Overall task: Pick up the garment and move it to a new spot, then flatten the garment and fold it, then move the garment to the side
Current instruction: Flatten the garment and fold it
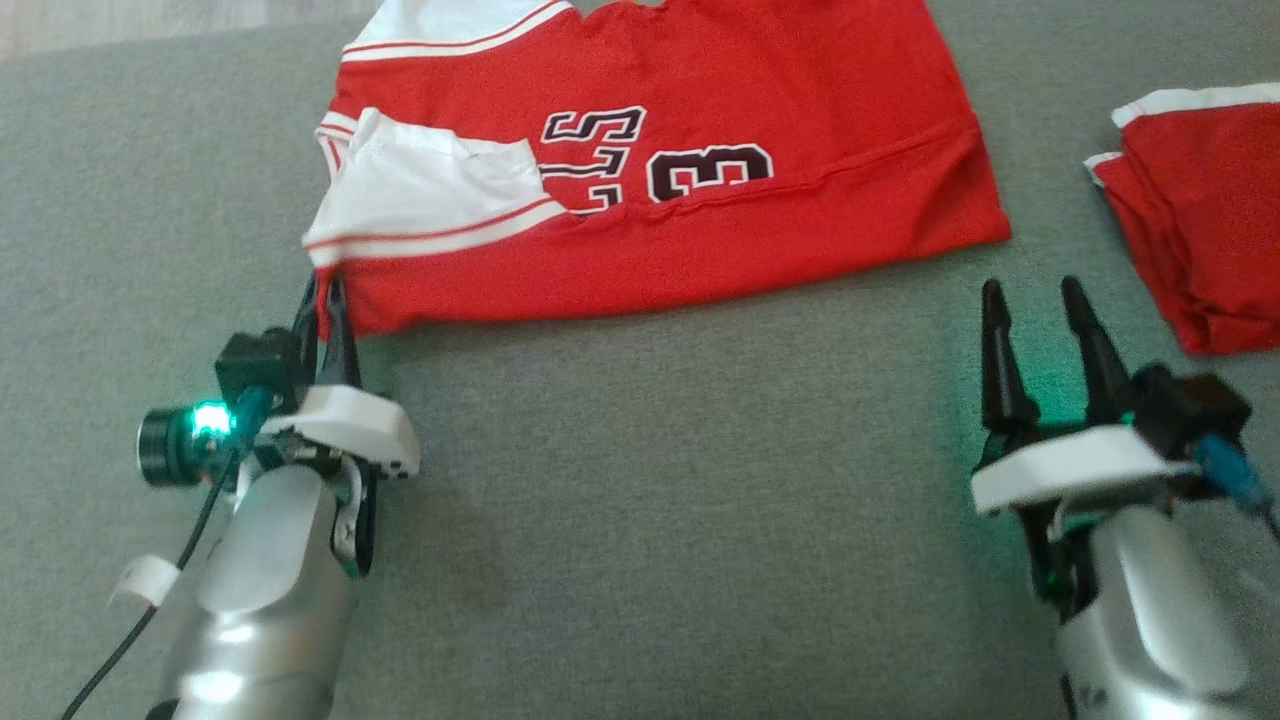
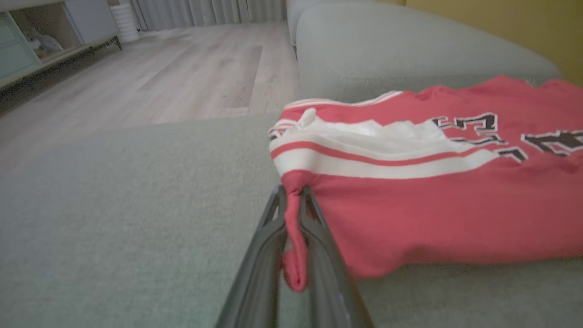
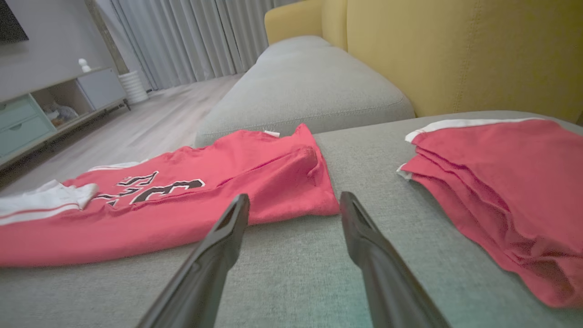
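Currently the red jersey garment (image 1: 720, 190) lies spread on a grey sofa cushion (image 1: 650, 520). It is partly folded, with a white striped sleeve lying over its left part and black-and-white numerals showing mid-body. The left pincer (image 1: 328, 300) is at the garment's near-left corner, clenched on a pinch of red fabric. The left wrist view shows the cloth squeezed between both dark fingers, a strip of it running back between them. The right pincer (image 1: 1035, 290) is just off the garment's near-right corner, released, fingers spread with nothing between them, not touching the cloth. A second red piece (image 1: 1200, 230) with white trim, folded in layers, lies to the garment's right, apart from it. Wood floor (image 1: 150, 20) shows past the garment's far-left side.
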Robot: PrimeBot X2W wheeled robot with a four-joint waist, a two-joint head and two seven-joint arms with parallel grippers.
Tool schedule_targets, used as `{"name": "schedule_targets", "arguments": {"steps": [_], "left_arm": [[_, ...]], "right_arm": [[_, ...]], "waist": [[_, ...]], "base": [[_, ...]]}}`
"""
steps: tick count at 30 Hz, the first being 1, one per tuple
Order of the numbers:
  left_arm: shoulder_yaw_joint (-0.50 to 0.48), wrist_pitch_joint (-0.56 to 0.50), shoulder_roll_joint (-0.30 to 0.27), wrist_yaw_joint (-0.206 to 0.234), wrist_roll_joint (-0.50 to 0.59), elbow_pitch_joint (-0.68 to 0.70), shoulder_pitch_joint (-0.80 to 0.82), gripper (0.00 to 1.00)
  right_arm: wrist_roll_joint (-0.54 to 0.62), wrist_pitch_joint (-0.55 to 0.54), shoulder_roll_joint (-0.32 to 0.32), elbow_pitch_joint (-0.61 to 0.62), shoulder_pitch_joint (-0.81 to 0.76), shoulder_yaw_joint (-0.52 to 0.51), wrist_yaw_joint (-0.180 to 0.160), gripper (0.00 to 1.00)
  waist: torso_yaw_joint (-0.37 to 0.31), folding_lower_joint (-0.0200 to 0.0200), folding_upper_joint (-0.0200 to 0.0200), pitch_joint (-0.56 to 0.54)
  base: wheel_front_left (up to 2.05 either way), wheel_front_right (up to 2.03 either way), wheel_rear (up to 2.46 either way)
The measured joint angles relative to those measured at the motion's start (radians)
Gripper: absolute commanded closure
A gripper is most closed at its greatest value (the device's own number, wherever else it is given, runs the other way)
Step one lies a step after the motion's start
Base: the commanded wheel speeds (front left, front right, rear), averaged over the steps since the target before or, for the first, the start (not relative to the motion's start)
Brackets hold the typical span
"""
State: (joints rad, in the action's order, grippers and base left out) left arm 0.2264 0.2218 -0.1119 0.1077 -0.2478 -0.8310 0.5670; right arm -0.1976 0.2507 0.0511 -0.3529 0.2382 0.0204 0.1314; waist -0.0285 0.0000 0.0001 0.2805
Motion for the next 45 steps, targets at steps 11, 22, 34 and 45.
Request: {"name": "schedule_targets", "arguments": {"steps": [11,22,34,45], "left_arm": [[0.038,0.028,0.015,-0.037,0.038,0.223,0.000,1.00],[0.065,0.030,0.028,-0.046,0.055,0.258,-0.019,1.00],[0.065,0.030,0.017,-0.046,0.055,0.175,-0.045,1.00],[0.120,-0.081,-0.019,-0.103,0.050,0.148,-0.161,1.00]], "right_arm": [[0.134,-0.212,0.000,-0.273,0.294,-0.131,0.000,0.00],[0.426,-0.301,0.001,-0.488,0.429,-0.311,0.000,0.00],[0.418,-0.224,-0.001,-0.613,0.442,-0.310,0.000,1.00],[0.417,-0.284,-0.007,-0.487,0.256,-0.362,0.000,1.00]], "waist": [[0.060,0.0001,0.0000,0.030],[0.095,0.0000,0.0000,0.044],[0.062,0.0000,0.0000,-0.017],[0.034,-0.0001,0.0000,-0.142]], "base": [[0.00,0.00,0.00],[0.00,0.00,0.00],[0.00,0.00,0.00],[0.00,0.00,0.00]]}}
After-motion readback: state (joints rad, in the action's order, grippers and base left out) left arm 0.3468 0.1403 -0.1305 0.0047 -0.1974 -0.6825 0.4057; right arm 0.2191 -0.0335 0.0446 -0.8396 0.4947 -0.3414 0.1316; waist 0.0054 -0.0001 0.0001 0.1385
